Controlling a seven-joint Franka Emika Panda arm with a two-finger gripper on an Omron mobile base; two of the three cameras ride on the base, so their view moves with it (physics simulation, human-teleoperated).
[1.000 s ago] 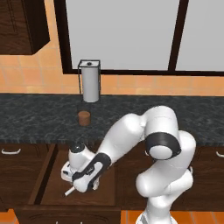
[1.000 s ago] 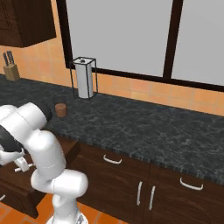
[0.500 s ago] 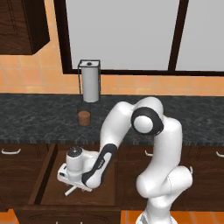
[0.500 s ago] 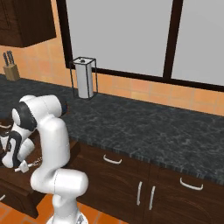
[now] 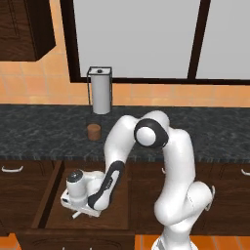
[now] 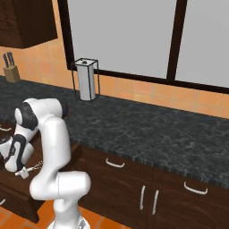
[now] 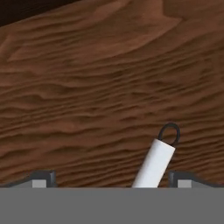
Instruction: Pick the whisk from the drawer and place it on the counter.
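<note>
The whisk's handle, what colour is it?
White. The whisk's handle shows best in the hand view, lying on the brown drawer bottom.

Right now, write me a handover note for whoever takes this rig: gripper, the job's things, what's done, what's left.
Gripper: open, down inside the drawer, jaws straddling the whisk, not closed on it.
Whisk: lying on the drawer's wooden bottom; its white handle with the end loop sits between the fingertips.
Drawer: pulled open below the counter.
Counter: carries a paper towel holder and a brown cylinder.
Done: drawer open, gripper lined up over the handle.
Left: close on the handle, lift out, set the whisk on the counter.
</note>
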